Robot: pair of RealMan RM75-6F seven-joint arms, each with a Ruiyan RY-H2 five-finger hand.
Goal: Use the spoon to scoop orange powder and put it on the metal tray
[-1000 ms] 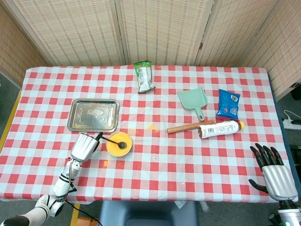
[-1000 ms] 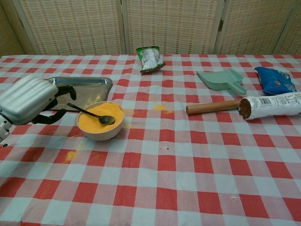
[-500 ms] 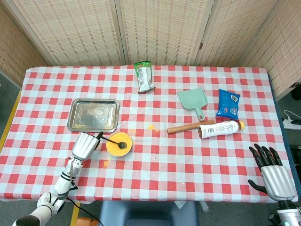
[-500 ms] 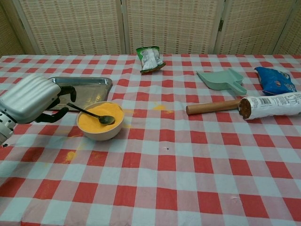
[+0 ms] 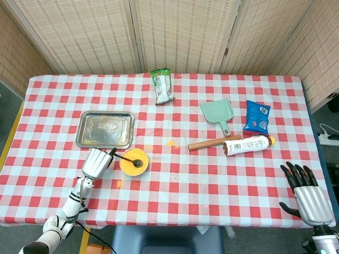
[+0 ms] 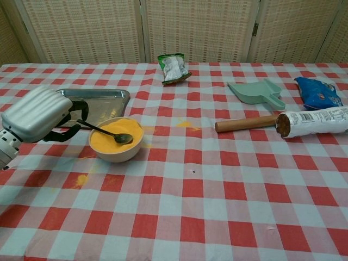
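Observation:
A white bowl [image 5: 133, 162] [image 6: 116, 139] of orange powder stands just in front of the metal tray [image 5: 105, 129] [image 6: 92, 103]. The dark spoon [image 5: 130, 159] [image 6: 106, 130] lies with its scoop on the powder and its handle sticking out left over the rim. My left hand [image 5: 96, 162] [image 6: 38, 113] is at the handle's end, a finger above it and the thumb below, with gaps showing on both sides. My right hand [image 5: 307, 191] hangs off the table's near right corner, fingers spread, holding nothing.
Orange spills [image 6: 80, 179] mark the cloth beside the bowl and mid-table [image 6: 184, 124]. A green packet [image 5: 162, 86] lies at the back. A green dustpan [image 5: 217, 112], rolling pin [image 5: 213, 143], white bottle [image 5: 248, 144] and blue bag [image 5: 257, 116] lie to the right.
My left hand has crept slightly toward the spoon's handle and tilted up a little. The spoon and bowl have not moved. My right hand has not moved.

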